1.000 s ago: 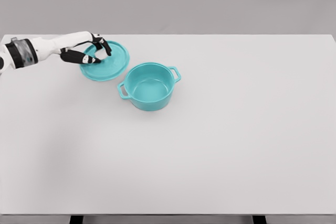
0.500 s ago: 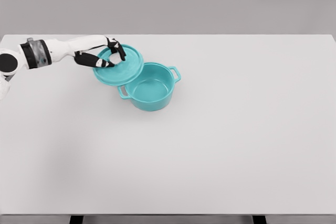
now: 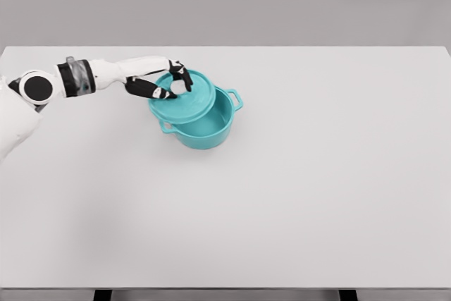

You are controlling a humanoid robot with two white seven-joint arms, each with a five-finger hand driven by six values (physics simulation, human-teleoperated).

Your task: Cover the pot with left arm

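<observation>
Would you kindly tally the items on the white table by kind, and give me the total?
Teal pot: 1
Teal lid, held by the left hand partly over the pot: 1
Total: 2

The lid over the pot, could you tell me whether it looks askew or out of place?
Yes: the lid, held by the left hand, is tilted and offset to the left of the pot, whose right side is open. Nothing looks spilled or damaged.
</observation>
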